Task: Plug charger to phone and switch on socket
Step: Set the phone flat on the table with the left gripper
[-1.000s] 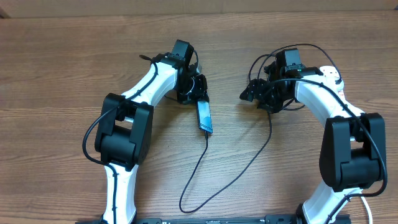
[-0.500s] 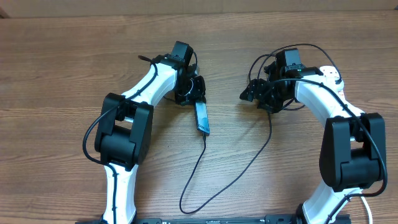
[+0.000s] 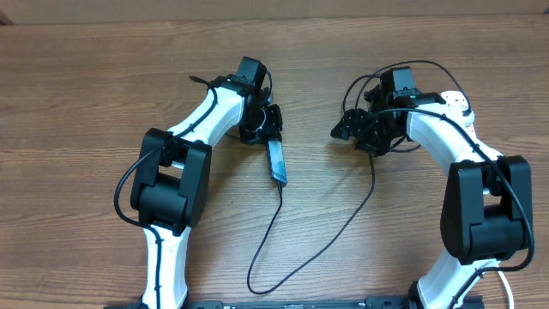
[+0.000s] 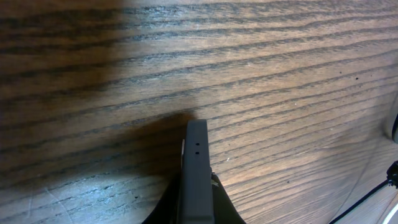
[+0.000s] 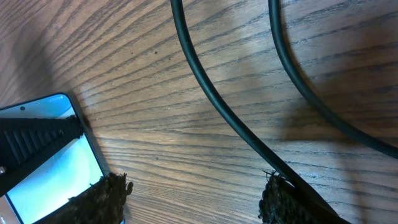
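Observation:
My left gripper (image 3: 262, 126) is shut on the phone (image 3: 276, 161) and holds it tilted on its edge, so it looks narrow and light blue from overhead. In the left wrist view the phone's dark edge (image 4: 197, 149) sticks out between the fingers (image 4: 197, 202). The charger cable (image 3: 330, 240) runs from the phone's lower end, loops near the front edge and rises to my right gripper (image 3: 350, 127). The right gripper is open (image 5: 193, 196). The cable (image 5: 211, 93) passes by its right finger. The phone's blue screen (image 5: 53, 171) shows at lower left. The white socket strip is partly in view behind the right arm.
Bare wooden table (image 3: 86, 103) all around. More loops of black cable (image 3: 420, 67) lie behind the right wrist. Both arm bases stand at the front edge.
My left gripper still holds the phone tilted on its edge; its blue screen still shows from overhead. The right arm has not moved.

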Controlling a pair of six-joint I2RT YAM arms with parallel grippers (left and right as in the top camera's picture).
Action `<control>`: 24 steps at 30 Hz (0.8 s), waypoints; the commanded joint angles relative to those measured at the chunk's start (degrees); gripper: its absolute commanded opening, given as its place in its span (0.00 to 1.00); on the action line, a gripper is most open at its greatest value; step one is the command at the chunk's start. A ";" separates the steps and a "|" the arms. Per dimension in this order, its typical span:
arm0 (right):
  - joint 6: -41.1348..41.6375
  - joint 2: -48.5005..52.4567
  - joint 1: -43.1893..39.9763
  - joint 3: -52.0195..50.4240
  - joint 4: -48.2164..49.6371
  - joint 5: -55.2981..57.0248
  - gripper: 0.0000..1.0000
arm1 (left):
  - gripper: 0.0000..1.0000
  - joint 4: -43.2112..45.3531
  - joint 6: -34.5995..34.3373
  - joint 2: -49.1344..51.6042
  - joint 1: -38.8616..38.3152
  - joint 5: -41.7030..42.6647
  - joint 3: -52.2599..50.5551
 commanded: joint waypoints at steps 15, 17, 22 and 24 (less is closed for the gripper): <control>-0.24 -0.81 0.15 0.17 0.15 0.61 0.72 | 0.05 0.66 4.33 0.39 -0.98 0.48 0.00; -0.24 -0.81 0.15 0.17 0.13 0.59 0.72 | 0.04 0.90 4.31 0.39 -1.16 0.50 0.00; -0.24 -0.81 0.15 0.17 0.15 0.61 0.72 | 0.04 1.07 4.28 0.39 -1.49 0.48 0.00; -0.24 -0.81 0.15 0.17 0.15 0.59 0.72 | 0.04 1.09 4.28 0.39 -1.55 0.48 0.00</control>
